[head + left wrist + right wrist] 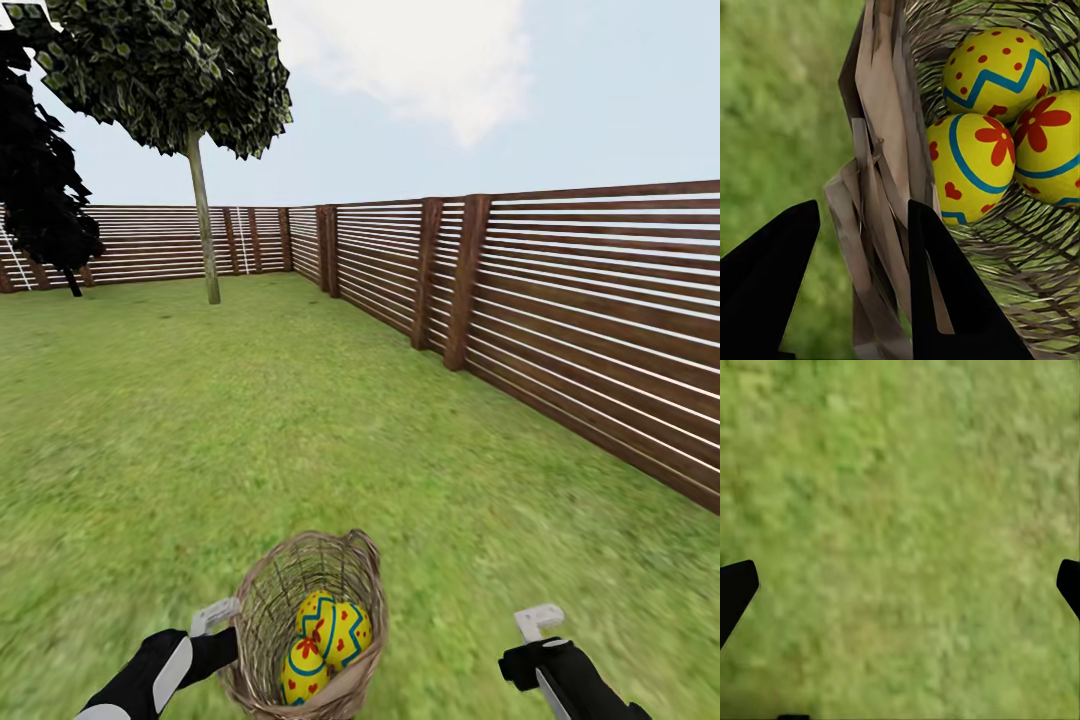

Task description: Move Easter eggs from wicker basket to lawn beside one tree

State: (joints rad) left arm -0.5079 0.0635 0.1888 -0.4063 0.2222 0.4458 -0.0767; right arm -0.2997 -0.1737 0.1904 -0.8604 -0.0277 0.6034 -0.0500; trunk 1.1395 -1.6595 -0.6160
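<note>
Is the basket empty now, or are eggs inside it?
Not empty: the basket holds three eggs, seen together in the left wrist view.

Wicker basket [310, 620]: rough woven brown strands. Easter eggs [979, 161]: smooth, slightly glossy painted shells. Fence [560, 310]: matt brown wooden slats. Lawn [200, 430]: mottled matt grass.

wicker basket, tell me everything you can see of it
The wicker basket is brown, round, loosely woven from thin strands, with flat strips wrapped at its rim. It is tilted, its mouth facing the head camera, above the lawn. Three yellow Easter eggs with blue bands and red marks lie inside, touching each other. The left claw straddles the rim, one finger inside, one outside.
</note>
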